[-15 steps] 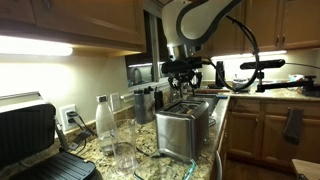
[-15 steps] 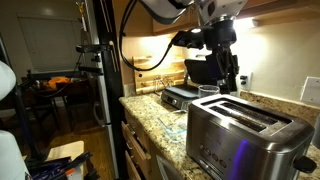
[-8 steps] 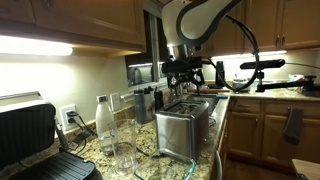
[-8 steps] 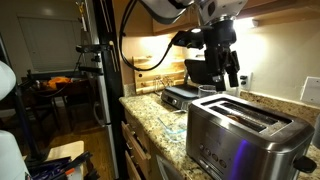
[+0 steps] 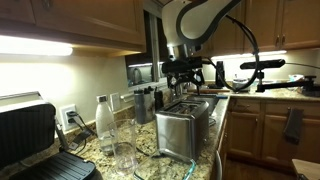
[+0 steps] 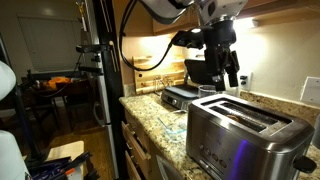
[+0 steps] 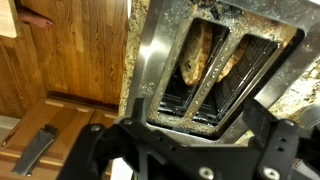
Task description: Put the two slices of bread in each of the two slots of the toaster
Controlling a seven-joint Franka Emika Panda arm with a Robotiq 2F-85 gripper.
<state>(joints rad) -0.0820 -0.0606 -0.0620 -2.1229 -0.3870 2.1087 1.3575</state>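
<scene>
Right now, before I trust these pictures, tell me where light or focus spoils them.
In an exterior view the under-cabinet light blows out white and the toaster stays dim; in an exterior view its steel front mirrors the room, with the picture's left dark; the wrist view is soft, yet the bread slices show in the slots.

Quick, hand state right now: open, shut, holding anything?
Hand: open, holding nothing; it hangs above the shiny stainless-steel toaster, whose two slots each hold a tan-brown bread slice.
</scene>
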